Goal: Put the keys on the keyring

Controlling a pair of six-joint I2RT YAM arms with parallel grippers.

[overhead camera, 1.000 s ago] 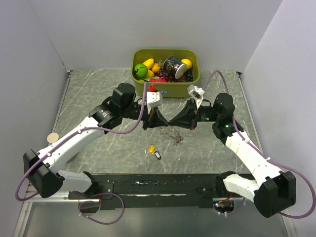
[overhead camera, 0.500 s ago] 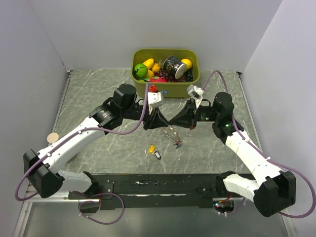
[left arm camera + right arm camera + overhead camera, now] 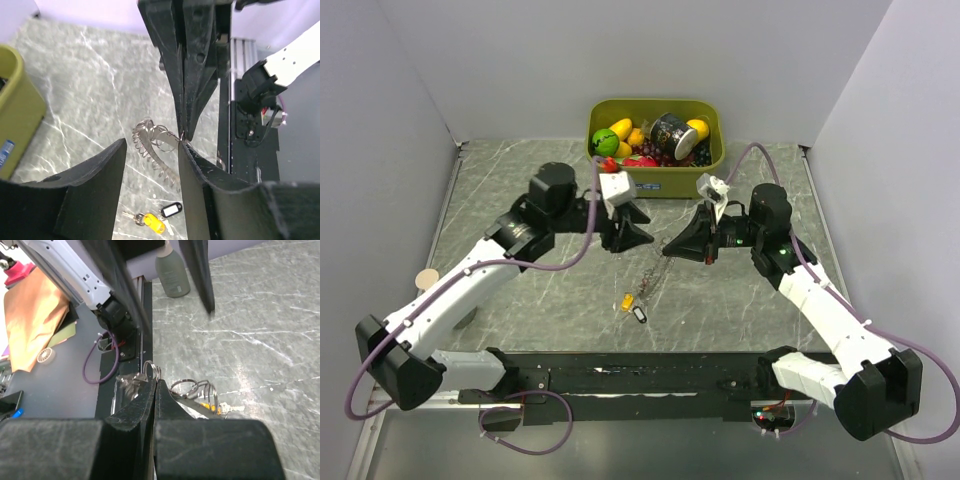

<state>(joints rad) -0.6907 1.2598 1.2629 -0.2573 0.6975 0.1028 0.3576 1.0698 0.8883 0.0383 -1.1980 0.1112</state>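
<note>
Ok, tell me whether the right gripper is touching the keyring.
Touching. The left wrist view shows the right gripper shut on a loop of the keyring, which hangs from its tip. The right wrist view shows the same pinch.

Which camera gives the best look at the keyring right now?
Left wrist: the keyring shows its coiled rim clearly, hanging from the right arm's shut fingers. The top external view shows only a thin dangling strand; the right wrist view glimpses wire loops beside its own fingers.
</note>
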